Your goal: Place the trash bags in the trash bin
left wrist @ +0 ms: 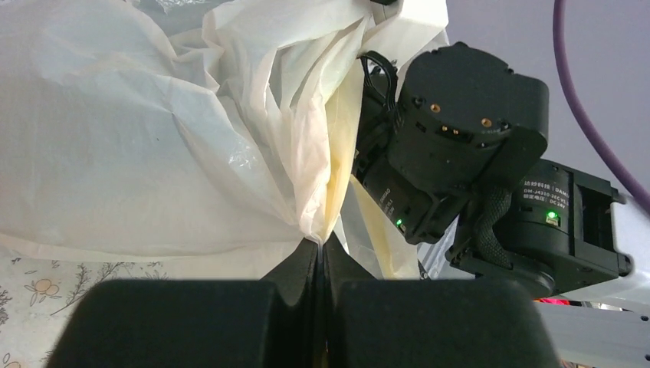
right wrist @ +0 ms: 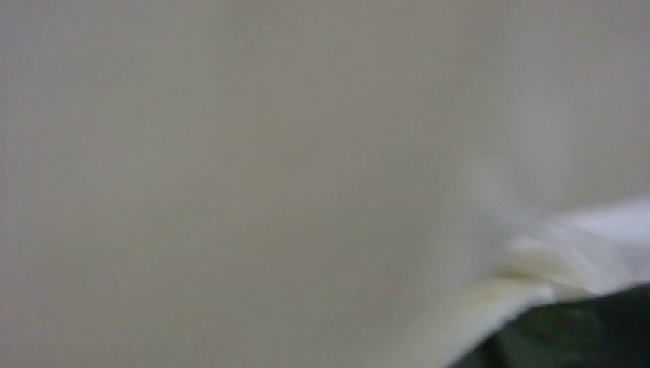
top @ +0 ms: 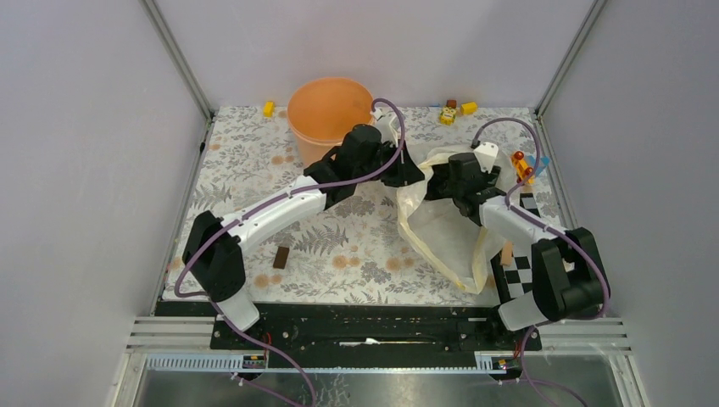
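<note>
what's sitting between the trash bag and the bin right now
No loose object lies between the trash bag and the trash bin. Only the left arm's own wrist fills that gap, just in front of the bin, with the left claw shut on the bag's edge. The bin's mouth is uncovered.

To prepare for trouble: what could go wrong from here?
The left jaws pinch only a thin fold of the bag; it may slip out. The bag fills the right wrist view, so nothing there can be checked. The left arm looks close to the bin and might tip it.
</note>
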